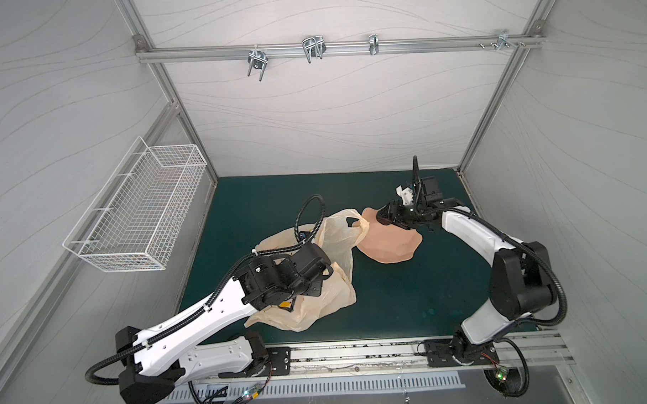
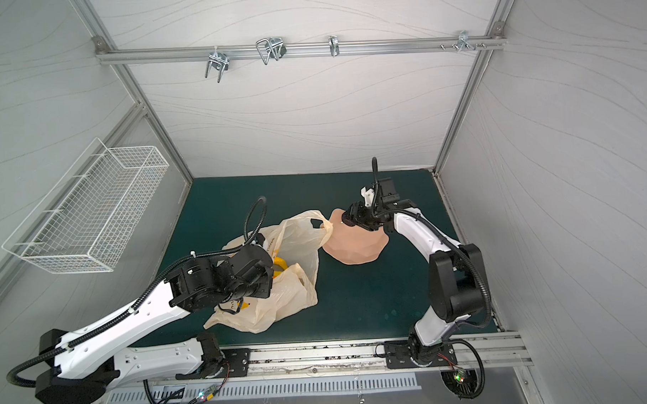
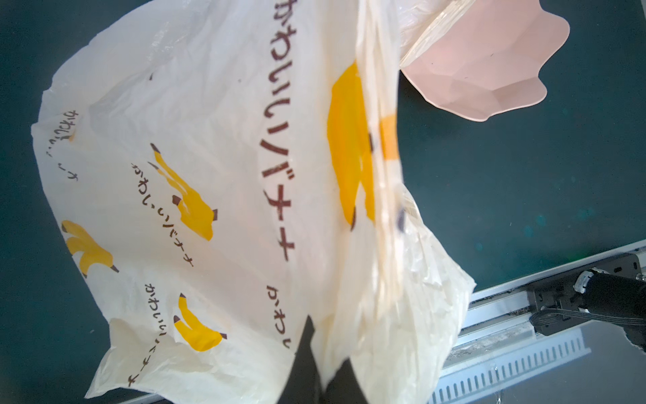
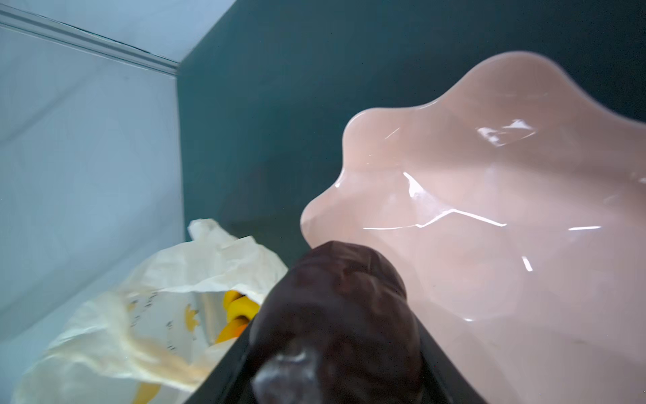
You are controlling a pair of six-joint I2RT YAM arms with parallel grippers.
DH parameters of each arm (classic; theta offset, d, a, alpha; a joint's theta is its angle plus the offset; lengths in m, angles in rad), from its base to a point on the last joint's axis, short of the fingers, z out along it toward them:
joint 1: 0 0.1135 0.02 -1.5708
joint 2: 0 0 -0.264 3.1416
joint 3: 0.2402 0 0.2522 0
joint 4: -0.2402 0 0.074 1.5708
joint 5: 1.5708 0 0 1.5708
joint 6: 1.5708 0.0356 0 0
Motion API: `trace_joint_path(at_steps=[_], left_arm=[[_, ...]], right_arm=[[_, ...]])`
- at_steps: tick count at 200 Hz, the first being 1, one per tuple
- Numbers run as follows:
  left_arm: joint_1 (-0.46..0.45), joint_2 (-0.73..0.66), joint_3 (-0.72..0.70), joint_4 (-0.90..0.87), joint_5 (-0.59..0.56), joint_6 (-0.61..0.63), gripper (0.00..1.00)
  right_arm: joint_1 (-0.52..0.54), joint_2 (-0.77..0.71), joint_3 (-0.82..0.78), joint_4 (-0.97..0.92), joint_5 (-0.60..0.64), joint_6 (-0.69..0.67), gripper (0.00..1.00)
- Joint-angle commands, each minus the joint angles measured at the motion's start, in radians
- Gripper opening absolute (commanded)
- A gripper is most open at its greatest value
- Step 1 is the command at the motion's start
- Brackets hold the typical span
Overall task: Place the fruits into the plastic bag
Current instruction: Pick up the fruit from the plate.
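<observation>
Both top views: the plastic bag point(image 1: 338, 246) lies crumpled on the green mat point(image 1: 410, 299), its long axis diagonal from the mat's front edge toward the pink dish point(image 1: 390, 250). Its handle loop point(image 2: 328, 228) points at the dish and reaches its rim. The right gripper point(image 1: 383, 218) hangs over the dish's far edge.

Left wrist view: the left gripper point(image 3: 327, 379) pinches bag film between closed fingers.

Right wrist view: the right gripper clamps the dark brown piece point(image 4: 335, 307), which is elongated along the fingers. Yellow fruit point(image 4: 237, 309) shows inside the bag's mouth.
</observation>
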Motion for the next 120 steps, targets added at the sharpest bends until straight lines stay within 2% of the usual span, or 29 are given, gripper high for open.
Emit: trace_joint_path(at_steps=[1,49,120], left_arm=[[0.004,0.002,0.015,0.031,-0.001,0.0,0.0],[0.004,0.013,0.015,0.042,0.008,0.012,0.0],[0.004,0.027,0.028,0.046,0.009,0.023,0.0]], right_arm=[[-0.052,-0.059,-0.057,0.185,-0.221,0.145,0.46],[-0.128,-0.086,-0.147,0.414,-0.419,0.339,0.44],[-0.157,-0.073,-0.175,0.537,-0.518,0.46,0.43]])
